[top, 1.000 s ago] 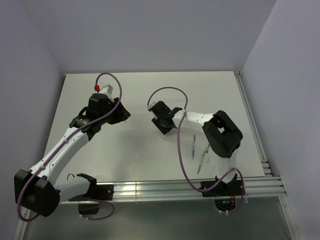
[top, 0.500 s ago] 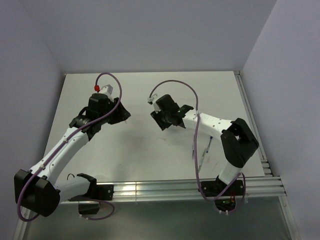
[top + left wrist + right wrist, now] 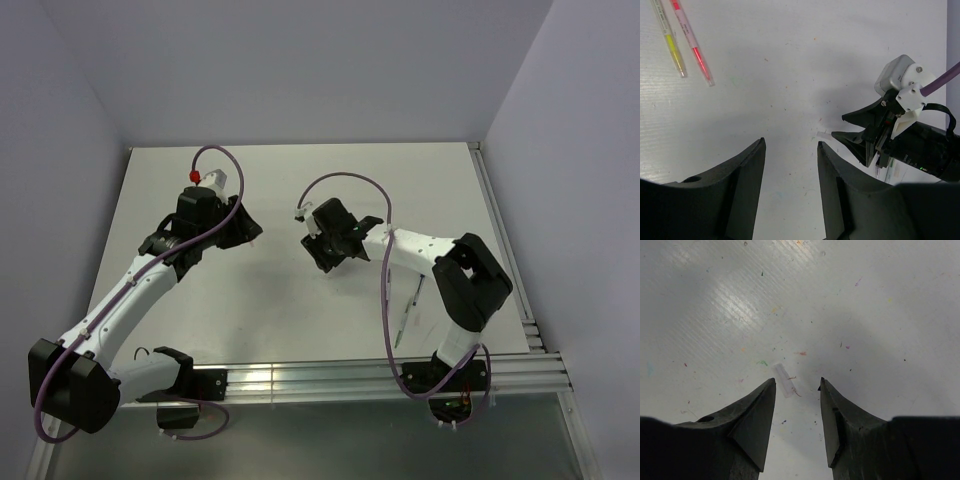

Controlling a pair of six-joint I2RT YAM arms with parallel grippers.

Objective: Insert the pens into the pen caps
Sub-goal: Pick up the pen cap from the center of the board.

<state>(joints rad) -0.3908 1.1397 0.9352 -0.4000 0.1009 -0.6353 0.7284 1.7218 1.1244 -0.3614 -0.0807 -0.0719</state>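
A short pale pen cap (image 3: 784, 380) lies flat on the table just ahead of my right gripper (image 3: 797, 381), nearer its left fingertip and untouched. That gripper is open and empty, low over the middle of the table (image 3: 320, 256). The same cap (image 3: 824, 133) shows in the left wrist view, just in front of the right gripper's black fingers (image 3: 852, 140). My left gripper (image 3: 791, 144) is open with nothing between its fingers, hovering at the table's left centre (image 3: 250, 229). A yellow pen (image 3: 670, 42) and a red-pink pen (image 3: 692, 44) lie side by side beyond it.
Thin pens (image 3: 401, 328) lie near the front right of the table, partly hidden by the right arm and its purple cable (image 3: 385, 300). Metal rails (image 3: 330, 380) line the near edge and the right side. Walls enclose the back and sides.
The right arm's elbow has swung out to the right and its wrist has turned, the gripper staying near the table's middle. The left arm has not moved.
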